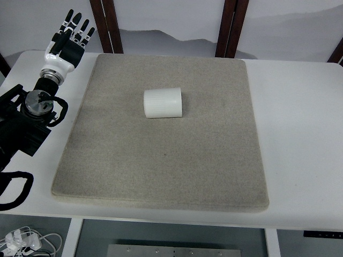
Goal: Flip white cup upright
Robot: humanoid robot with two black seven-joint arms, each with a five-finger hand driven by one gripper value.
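**Top view: white cup on its side, left hand raised at upper left**

Top view is filled mostly by a white table [300,134], on which a large square grey mat [161,160] is laid. A white cup [163,103] is seen lying on its side on the mat, a little above the centre of the frame, with its ribbed wall turned upward and its axis running left to right. Nothing is touching it.

The left hand [69,37] is found in the upper left corner of the frame, off the mat and well apart from the cup. Its black-tipped fingers [79,25] are extended and loosely spread, and nothing is held in them. The arm behind it is seen coming in from the left edge, over the table's left margin. White cables [27,241] are visible below the table edge at the lower left. Dark wooden posts [107,24] are seen beyond the table along the top of the frame.
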